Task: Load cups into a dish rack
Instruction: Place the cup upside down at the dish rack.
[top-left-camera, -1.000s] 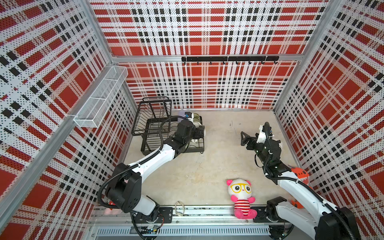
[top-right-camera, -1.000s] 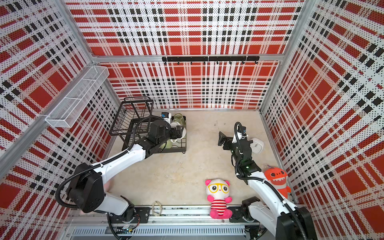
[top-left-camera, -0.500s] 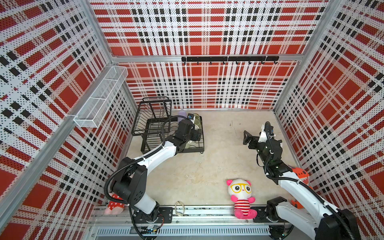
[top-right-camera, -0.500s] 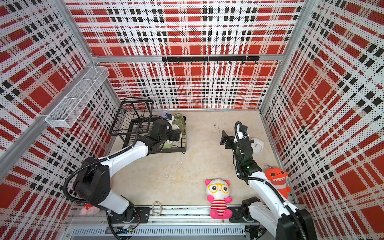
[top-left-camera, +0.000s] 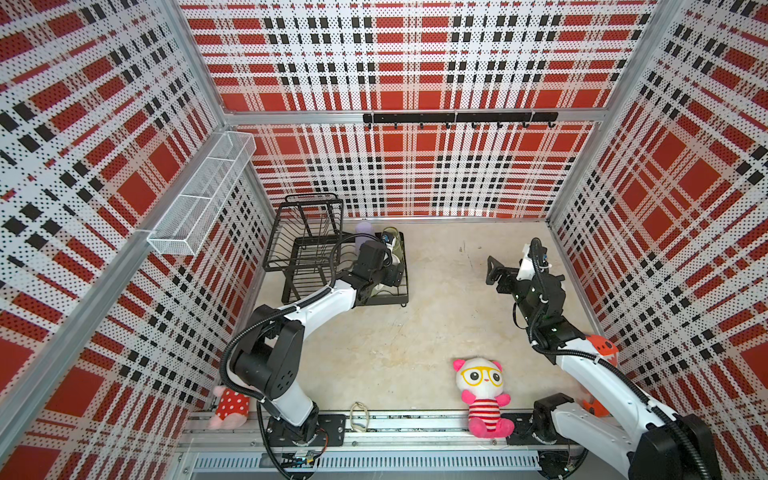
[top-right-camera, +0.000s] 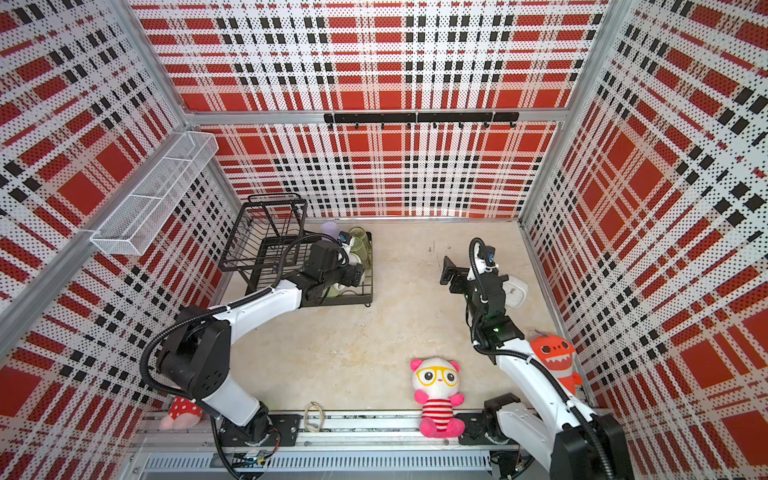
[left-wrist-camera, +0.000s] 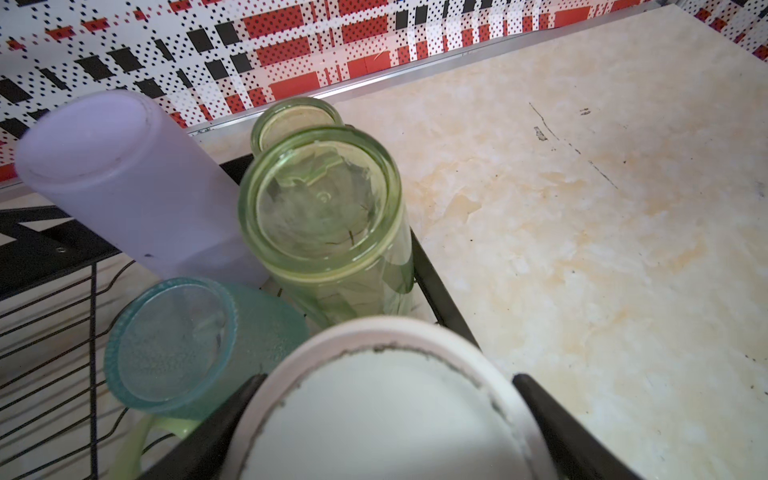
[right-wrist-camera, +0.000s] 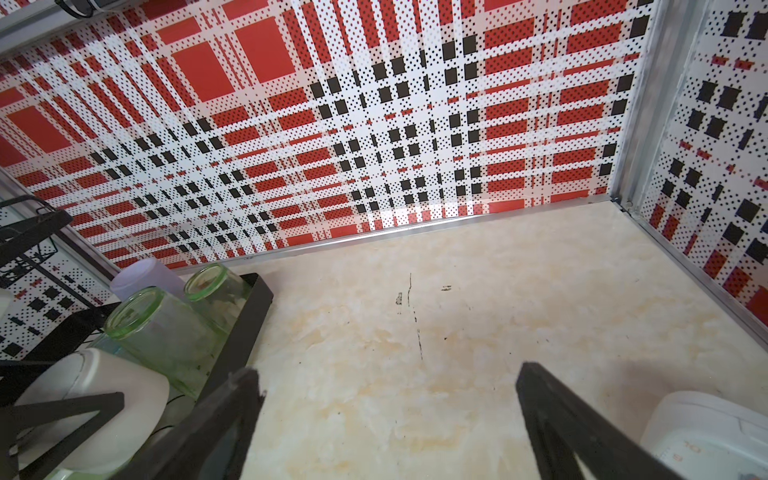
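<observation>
— State of the left gripper (left-wrist-camera: 388, 380)?
— Spread wide, yet closed on the upside-down white ceramic mug (left-wrist-camera: 374, 424), with one black finger against each side of the wall. Judged as held, not only flanked.
— Position of the mug?
— Over the flat lower tray of the black wire dish rack (top-left-camera: 305, 245), just beside the tray rim (left-wrist-camera: 440, 291) on the side toward the open table. Cannot tell if resting on the wires or hanging slightly above.
— Other cups?
— All on the same tray, bottoms up. Tall lavender plastic cup (left-wrist-camera: 124, 174), leaning. Clear bright green glass tumbler (left-wrist-camera: 324, 216) just beyond the mug, and olive-green tumbler (left-wrist-camera: 297, 122) behind that. Translucent teal tumbler (left-wrist-camera: 174, 340) beside. Of the pale green mug (left-wrist-camera: 133, 440), only the handle visible, below the teal one.
— Right gripper (right-wrist-camera: 388, 372)?
— Fully open and empty, above the beige marbled table (right-wrist-camera: 457, 332), well apart from the rack. White square clock (right-wrist-camera: 706, 440) near it.
— Possible trouble?
— Very crowded corner. Risk of knocking the teal tumbler or the bright green one with a finger when opening wider, and so of tipping it against the leaning lavender cup. Risk of the mug tilting over the rim onto the table after a release too high. Danger also of dragging the mug out again with a finger stuck on the smooth wall. Better to lower straight, open slowly, lift away vertically.
</observation>
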